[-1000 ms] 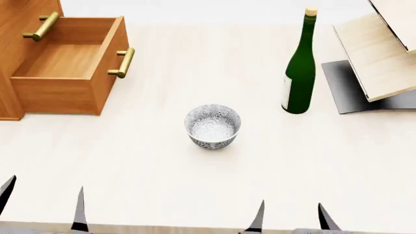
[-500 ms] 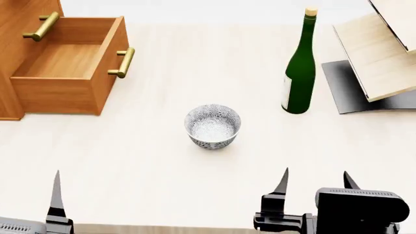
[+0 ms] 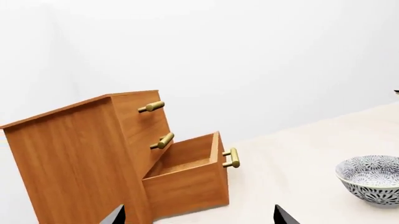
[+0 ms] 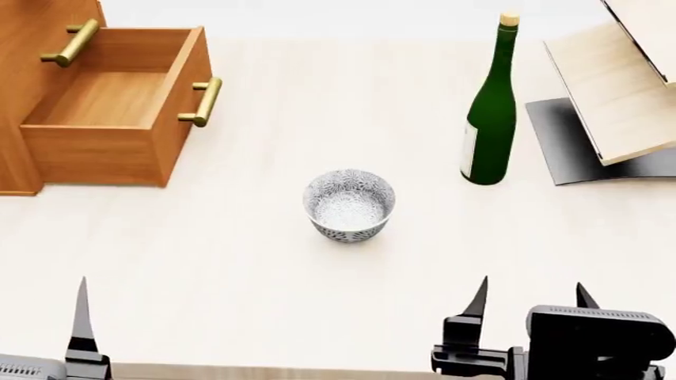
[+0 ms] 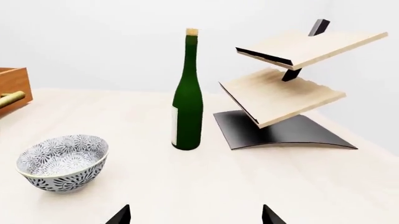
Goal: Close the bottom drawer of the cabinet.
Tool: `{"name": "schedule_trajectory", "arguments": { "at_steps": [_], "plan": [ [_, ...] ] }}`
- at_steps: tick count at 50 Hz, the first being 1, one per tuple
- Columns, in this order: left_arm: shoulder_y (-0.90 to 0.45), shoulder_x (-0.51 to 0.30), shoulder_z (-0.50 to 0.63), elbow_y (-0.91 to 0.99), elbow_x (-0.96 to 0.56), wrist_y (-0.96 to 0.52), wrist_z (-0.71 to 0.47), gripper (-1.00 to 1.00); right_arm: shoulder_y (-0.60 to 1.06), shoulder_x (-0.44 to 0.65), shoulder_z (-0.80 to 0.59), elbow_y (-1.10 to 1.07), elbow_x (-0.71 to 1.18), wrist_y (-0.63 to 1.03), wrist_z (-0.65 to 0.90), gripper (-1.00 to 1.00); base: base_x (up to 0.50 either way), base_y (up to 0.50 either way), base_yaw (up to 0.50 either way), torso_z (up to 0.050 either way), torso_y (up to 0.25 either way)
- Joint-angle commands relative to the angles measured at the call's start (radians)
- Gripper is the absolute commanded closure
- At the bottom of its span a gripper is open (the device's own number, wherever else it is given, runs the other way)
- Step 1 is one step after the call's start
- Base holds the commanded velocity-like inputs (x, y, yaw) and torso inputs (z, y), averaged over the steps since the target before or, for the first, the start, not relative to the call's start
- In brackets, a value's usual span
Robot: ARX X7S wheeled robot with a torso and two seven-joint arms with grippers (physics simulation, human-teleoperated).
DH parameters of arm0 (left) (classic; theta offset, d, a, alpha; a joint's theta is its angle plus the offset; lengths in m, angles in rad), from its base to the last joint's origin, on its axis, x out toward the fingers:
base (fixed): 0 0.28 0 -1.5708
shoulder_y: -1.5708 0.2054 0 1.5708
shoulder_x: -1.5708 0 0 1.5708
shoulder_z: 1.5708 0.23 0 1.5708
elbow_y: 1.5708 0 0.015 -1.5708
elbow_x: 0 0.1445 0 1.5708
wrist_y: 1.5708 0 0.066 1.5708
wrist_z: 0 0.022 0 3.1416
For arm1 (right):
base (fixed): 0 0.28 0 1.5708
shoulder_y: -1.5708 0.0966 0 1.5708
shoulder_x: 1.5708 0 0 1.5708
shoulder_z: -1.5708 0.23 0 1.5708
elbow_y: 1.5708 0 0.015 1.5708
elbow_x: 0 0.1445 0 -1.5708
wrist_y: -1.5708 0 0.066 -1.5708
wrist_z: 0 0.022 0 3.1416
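Note:
The honey-brown cabinet stands at the table's far left and also shows in the left wrist view. Its bottom drawer is pulled wide open and empty, and its brass bar handle faces right. The left wrist view shows the drawer and its handle below two shut upper drawers. My left gripper is open and empty, low at the near edge, with one finger showing. My right gripper is open and empty at the near right, far from the drawer.
A patterned bowl sits mid-table to the right of the drawer and nearer me. A green bottle stands at the back right. Beside it is a pale slanted shelf on a black base. The table's near edge runs under both grippers.
Both grippers have come further up into the head view. The right one has drifted slightly right and the left slightly left. The drawer, bowl and bottle have not moved.

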Motion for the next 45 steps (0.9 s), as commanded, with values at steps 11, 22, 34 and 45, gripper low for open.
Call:
{"name": "schedule_trajectory", "arguments": {
  "at_steps": [11,22,34,45],
  "plan": [
    [0.000,-0.008,0.003,-0.003,-0.007,0.003,-0.012,-1.00,0.001,0.009,-0.017,0.011,-0.006,-0.012,0.006,-1.00,0.00,0.50,0.00,0.000,0.000],
    [0.000,-0.008,0.004,0.000,-0.019,-0.006,-0.014,-1.00,-0.002,0.014,-0.017,0.009,-0.001,-0.013,0.011,-1.00,0.00,0.50,0.00,0.000,0.000],
    [-0.007,-0.010,0.013,0.000,-0.020,-0.013,-0.018,-1.00,0.000,0.016,-0.019,0.027,0.001,-0.026,0.014,-1.00,0.00,0.50,0.00,0.000,0.000],
    [-0.007,-0.014,0.018,-0.007,-0.023,-0.009,-0.022,-1.00,-0.001,0.017,-0.025,0.038,0.002,-0.035,0.016,-1.00,0.00,0.50,0.00,0.000,0.000]
  ]
}}
